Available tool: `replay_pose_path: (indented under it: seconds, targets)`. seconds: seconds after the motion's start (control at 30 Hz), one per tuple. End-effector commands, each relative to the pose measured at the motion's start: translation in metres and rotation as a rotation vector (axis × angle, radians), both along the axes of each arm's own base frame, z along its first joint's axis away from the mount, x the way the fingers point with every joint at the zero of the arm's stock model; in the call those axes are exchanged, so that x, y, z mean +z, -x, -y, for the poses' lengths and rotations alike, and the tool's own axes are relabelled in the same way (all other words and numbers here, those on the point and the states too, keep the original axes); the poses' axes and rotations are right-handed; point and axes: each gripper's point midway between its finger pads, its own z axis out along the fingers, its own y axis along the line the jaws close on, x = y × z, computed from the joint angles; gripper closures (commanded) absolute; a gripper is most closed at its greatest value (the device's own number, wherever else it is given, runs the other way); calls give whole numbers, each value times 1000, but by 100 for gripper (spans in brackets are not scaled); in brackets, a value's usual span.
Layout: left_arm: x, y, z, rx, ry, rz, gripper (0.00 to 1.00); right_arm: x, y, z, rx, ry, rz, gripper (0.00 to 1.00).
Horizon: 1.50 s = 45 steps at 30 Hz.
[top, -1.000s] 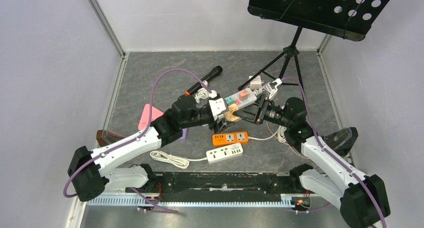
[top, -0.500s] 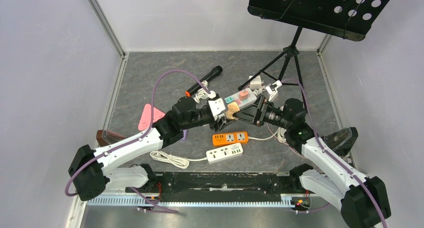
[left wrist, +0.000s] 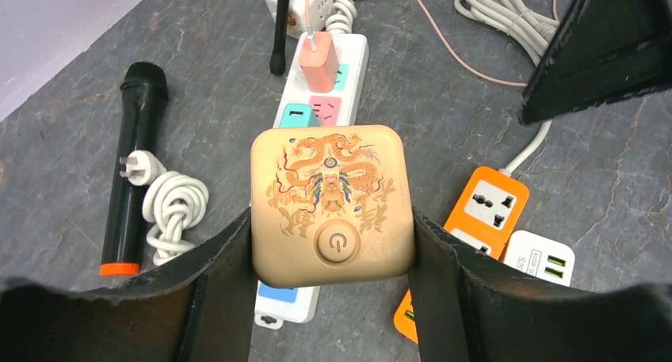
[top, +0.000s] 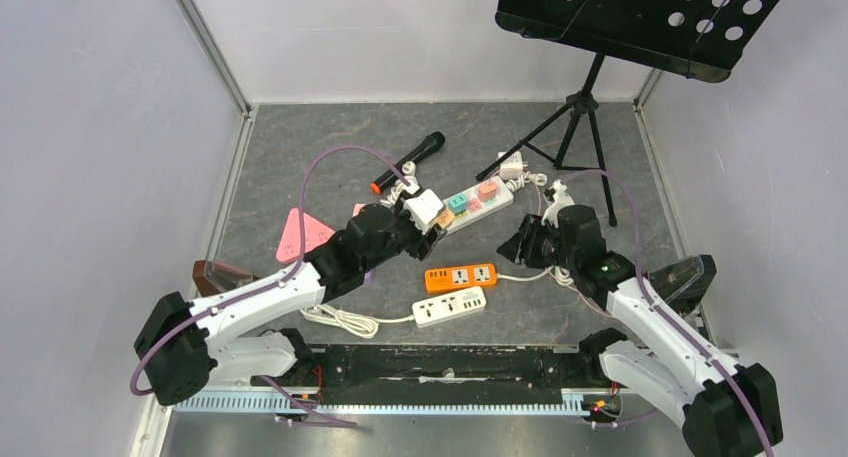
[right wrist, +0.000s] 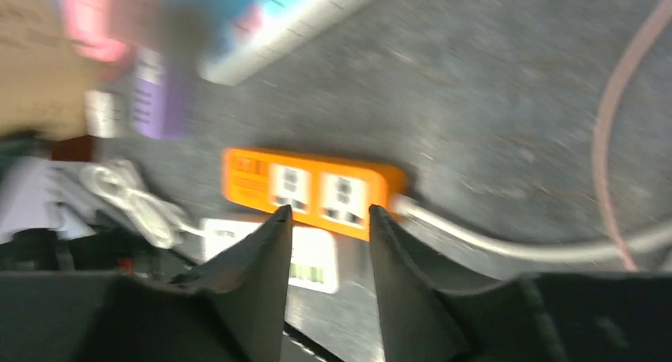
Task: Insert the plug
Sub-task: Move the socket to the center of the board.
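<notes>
Left wrist view shows your left gripper (left wrist: 331,235) clamped on the gold dragon-printed plug (left wrist: 331,184), held above the white power strip (left wrist: 354,57); insertion is not yet done. Your right gripper (right wrist: 327,213) hangs parted, empty.

Reads as a robotics lab test cell rather than a home or a shop. Boxed in by plain pale walls (top: 100,127) joined at bare metal corner posts (top: 208,42), over a grey stone-patterned tabletop (top: 300,142). Fitted with two white-and-black robot arms (top: 260,295) bolted to a black rail (top: 440,362) at the near edge, with looping purple cables (top: 322,167). Strewn with mismatched practice props: power strips (top: 460,276), a microphone (top: 410,160), a music stand (top: 640,12).
</notes>
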Motion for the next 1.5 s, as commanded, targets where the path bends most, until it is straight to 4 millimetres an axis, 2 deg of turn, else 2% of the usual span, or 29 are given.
replay_pose_path:
  seconds: [0.0, 0.1, 0.3, 0.53, 0.63, 0.7, 0.83, 1.17, 1.37, 1.47]
  targets:
    - [32, 0, -9, 59, 101, 17, 98, -59, 21, 46, 2, 327, -110, 64]
    - [35, 5, -13, 54, 104, 7, 98, -74, 34, 51, 36, 360, -147, 69]
    - [46, 13, -14, 28, 129, 7, 98, -101, 50, 50, 88, 386, -224, 72]
    - [47, 14, -13, 19, 126, 0, 98, -117, 63, 43, 137, 385, -280, 75]
    - [46, 14, -11, 12, 123, -3, 98, -126, 61, 45, 128, 405, -292, 75]
    - [44, 15, -9, 4, 119, -7, 98, -130, 54, 47, 103, 420, -282, 75]
    - [39, 18, -7, -28, 99, -8, 98, -127, 24, 47, 35, 443, -219, 77]
    - [20, 36, 7, -184, 34, -26, 98, -114, -58, 11, 6, 382, -42, 76]
    - [13, 41, 15, -234, 25, -51, 98, -104, -97, 15, -55, 458, 38, 69]
    - [12, 46, 20, -283, 12, -55, 98, -91, -103, 15, -38, 484, 75, 63]
